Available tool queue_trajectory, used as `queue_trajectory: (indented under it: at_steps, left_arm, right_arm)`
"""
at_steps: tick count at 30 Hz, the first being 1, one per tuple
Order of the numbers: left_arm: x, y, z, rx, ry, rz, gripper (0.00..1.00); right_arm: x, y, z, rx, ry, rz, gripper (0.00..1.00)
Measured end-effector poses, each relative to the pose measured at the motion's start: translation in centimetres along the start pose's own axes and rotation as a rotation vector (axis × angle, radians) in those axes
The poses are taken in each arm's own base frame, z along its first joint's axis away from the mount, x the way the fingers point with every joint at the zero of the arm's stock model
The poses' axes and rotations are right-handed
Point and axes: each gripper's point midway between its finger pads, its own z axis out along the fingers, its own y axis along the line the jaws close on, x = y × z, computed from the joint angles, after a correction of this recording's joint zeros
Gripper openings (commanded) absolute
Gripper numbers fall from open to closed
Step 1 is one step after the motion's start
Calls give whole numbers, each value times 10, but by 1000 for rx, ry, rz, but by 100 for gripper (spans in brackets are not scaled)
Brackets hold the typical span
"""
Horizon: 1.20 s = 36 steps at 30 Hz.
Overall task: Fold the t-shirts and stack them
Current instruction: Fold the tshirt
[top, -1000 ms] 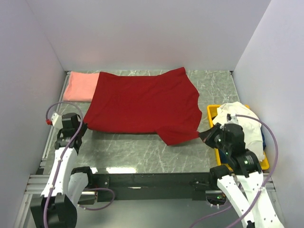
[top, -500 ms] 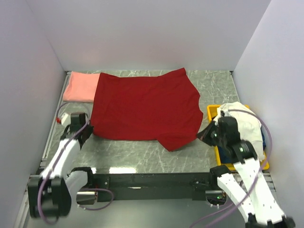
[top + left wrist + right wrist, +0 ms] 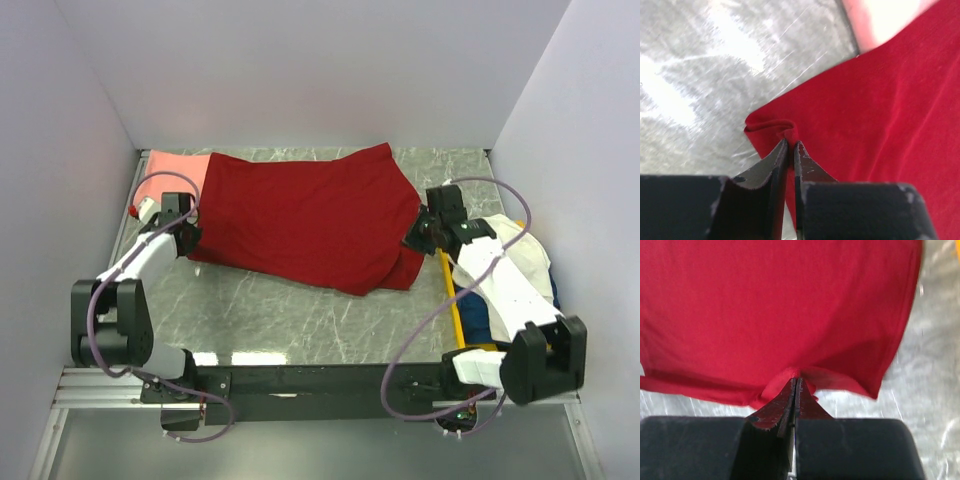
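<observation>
**First fold under way: both arms lifting the near edge of the red shirt**

The deep red cloth short-sleeved t-shirt is lying spread across the grey marbled counter. Its far left corner is overlapping the salmon pink cloth t-shirt.

The left end effector is pinching the rolled hem at the shirt's near left corner, its fingers standing only a narrow slit apart. The right end effector is clamped fully together on a bunched tuck of the shirt's right-hand edge.

The cream white cloth t-shirt is waiting on the flat yellow plastic tray, not yet handled.

Judged from this layout, the step in hand is the first fold of the red shirt. The next move is calling for both arms to travel together toward the far edge, so that the raised edge is laid down straight before either grip lets go.

Compared with one second earlier, both arms are reaching much farther across the counter. The right arm is still hanging over the tray. The shirt's near edge is sitting farther from the arm bases, and more bare counter is showing in front of it.
</observation>
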Motion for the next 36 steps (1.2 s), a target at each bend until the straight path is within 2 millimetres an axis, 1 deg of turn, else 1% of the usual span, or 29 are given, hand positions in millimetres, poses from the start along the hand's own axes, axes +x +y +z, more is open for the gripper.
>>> queue_trajectory:
  at_steps: [7, 10, 14, 17, 19, 27, 31, 36]
  left_arm:
    - [-12, -18, 14, -24, -10, 8, 16]
    - [-13, -25, 21, -35, -4, 13, 9]
    - [-14, -31, 28, -42, 1, 17, 9]
    - [-16, -35, 31, -42, 2, 17, 9]
    - [-16, -37, 32, -41, 2, 17, 10]
    - [-21, -51, 42, -36, 0, 18, 13]
    - [-20, -52, 48, -41, 5, 23, 13]
    - [-21, -60, 52, -31, 9, 27, 13]
  right_arm:
    - [-37, 8, 22, 9, -22, 32, 0]
    - [-50, 9, 30, 6, -29, 41, 0]
    - [-62, 7, 39, 2, -29, 58, 0]
    - [-68, 2, 45, 6, -23, 75, 0]
    - [-72, 3, 47, 4, -22, 77, 0]
    - [-93, 15, 52, -15, -44, 68, 0]
    - [-94, 15, 57, -14, -37, 68, 0]
    - [-94, 11, 68, -1, -16, 74, 0]
